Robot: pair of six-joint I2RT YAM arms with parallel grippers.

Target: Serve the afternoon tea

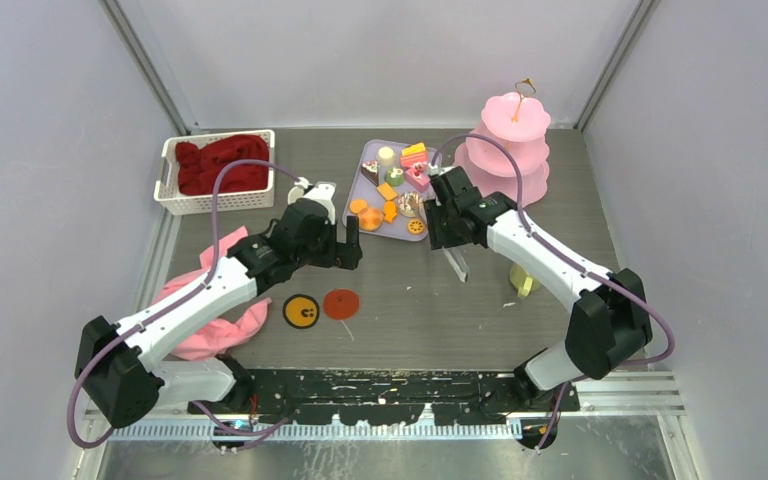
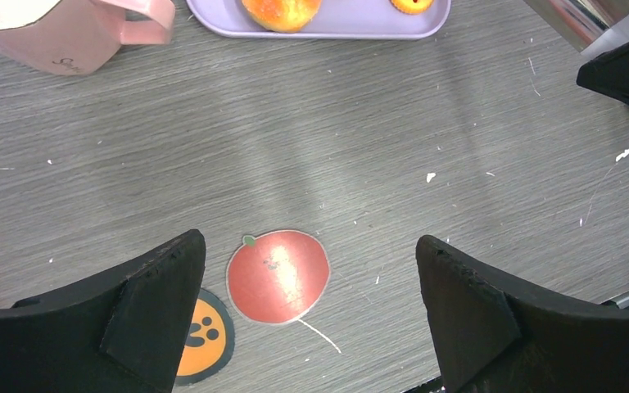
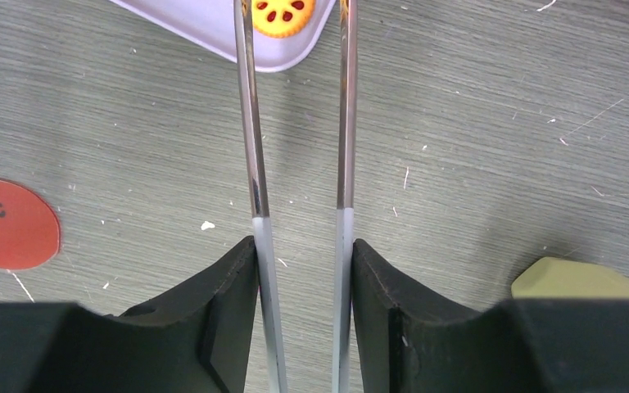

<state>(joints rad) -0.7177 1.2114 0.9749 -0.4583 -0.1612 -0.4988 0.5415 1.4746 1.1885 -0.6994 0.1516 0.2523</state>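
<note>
A lilac tray (image 1: 372,160) at the back centre holds several small toy cakes, donuts and fruit pieces (image 1: 392,190). A mug (image 1: 318,192) stands left of the tray; it also shows in the left wrist view (image 2: 65,37). My left gripper (image 1: 345,248) is open and empty, hovering over the table near a red apple coaster (image 2: 278,277). My right gripper (image 1: 447,232) is shut on the long metal tweezers (image 3: 250,131). The tweezer arms stand apart and point toward a yellow tart (image 3: 282,15) on the tray's near corner (image 3: 205,20); their tips are out of view.
A pink three-tier stand (image 1: 510,140) is at the back right. A white basket (image 1: 172,185) with red cloth is at the back left. A pink cloth (image 1: 215,315) lies under my left arm. An orange coaster (image 1: 302,311) and a yellow-green piece (image 1: 523,280) lie on the table.
</note>
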